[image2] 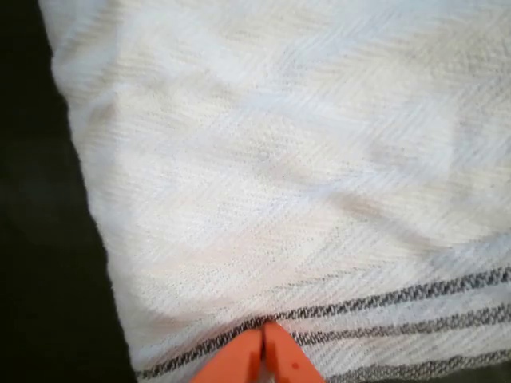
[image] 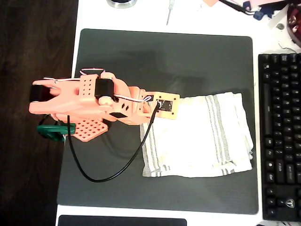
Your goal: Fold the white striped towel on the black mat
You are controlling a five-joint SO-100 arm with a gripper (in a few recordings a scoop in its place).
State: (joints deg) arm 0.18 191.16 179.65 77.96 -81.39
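Overhead view shows the white striped towel (image: 200, 136) lying on the right part of the black mat (image: 141, 56), which rests on the white counter (image: 155, 14) beside a black keyboard (image: 280, 136). Wrist view shows the orange end effector (image2: 263, 345) with fingertips pressed together, over the towel's grey-striped edge, gripping nothing visible.

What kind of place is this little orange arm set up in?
Most likely someone's desk or hobby workbench: a black keyboard lies beside the black mat, a screwdriver and loose cables sit behind it, and a white striped towel lies folded.
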